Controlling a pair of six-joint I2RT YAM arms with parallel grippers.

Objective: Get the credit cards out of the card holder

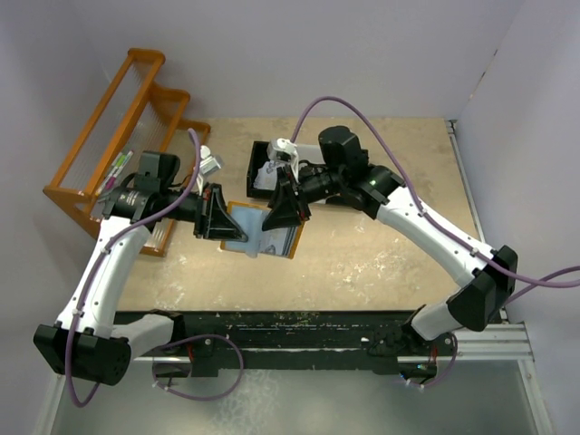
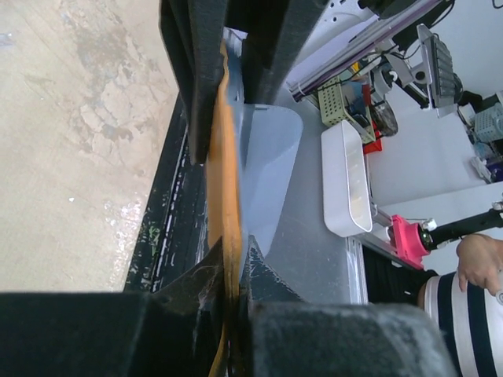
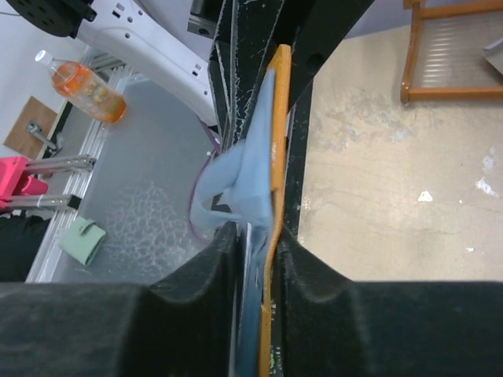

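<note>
open card holder (image 1: 258, 234), tan-orange outside, pale blue-grey lining facing up, spread flat, left end pinched in left gripper (image 1: 231, 227), right end in right gripper (image 1: 279, 222)

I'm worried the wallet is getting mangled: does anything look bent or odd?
Yes: at the right claw, the card holder has its pale blue lining bulging away from the orange shell, puckered instead of flat. No tear shows.

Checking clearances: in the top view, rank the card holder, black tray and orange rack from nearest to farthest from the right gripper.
1. card holder, in the right gripper.
2. black tray, just behind it.
3. orange rack, far left.
</note>
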